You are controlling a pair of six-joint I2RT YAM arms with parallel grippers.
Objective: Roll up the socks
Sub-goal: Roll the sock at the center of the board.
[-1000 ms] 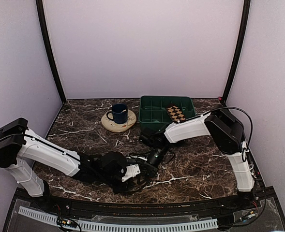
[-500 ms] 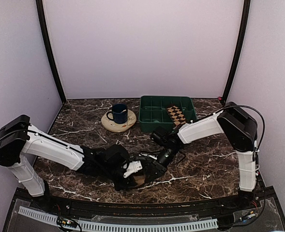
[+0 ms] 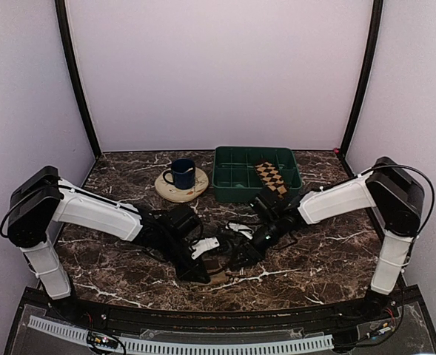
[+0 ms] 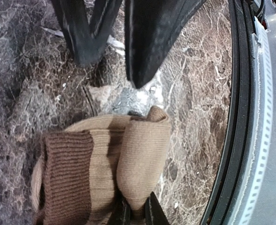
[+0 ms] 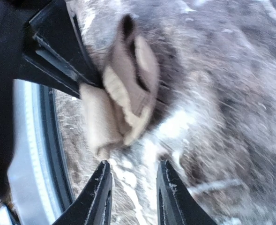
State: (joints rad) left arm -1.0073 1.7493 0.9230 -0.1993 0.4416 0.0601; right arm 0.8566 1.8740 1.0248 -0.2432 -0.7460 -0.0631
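The marble tabletop [image 3: 329,251] carries everything. At its back sits the green tray [image 3: 236,194], with the argyle sock [image 3: 270,175] lying flat against its right side; the other compartments look bare. Left of the tray, a blue mug [image 3: 181,173] stands on a round wooden disc [image 3: 175,192]; what is in the mug cannot be seen.

The tan sock [image 4: 105,159] lies near the front edge of the tabletop, well apart from the tray. It is a loose, half-made bundle with its brown ribbed cuff showing on one side and a folded lobe on the other.

The left claw [image 4: 134,213] is pressed together on the bundle's near fold, pinching it. The right claw [image 5: 133,166] is spread, with nothing between its fingers, and hovers just beside the sock.

The step in hand looks like tightening this roll. To do it well, the left pinch should hold firm as an anchor. The right claw should catch the loose lobe, not the cuff, and fold it over snugly so the layers do not spring apart.
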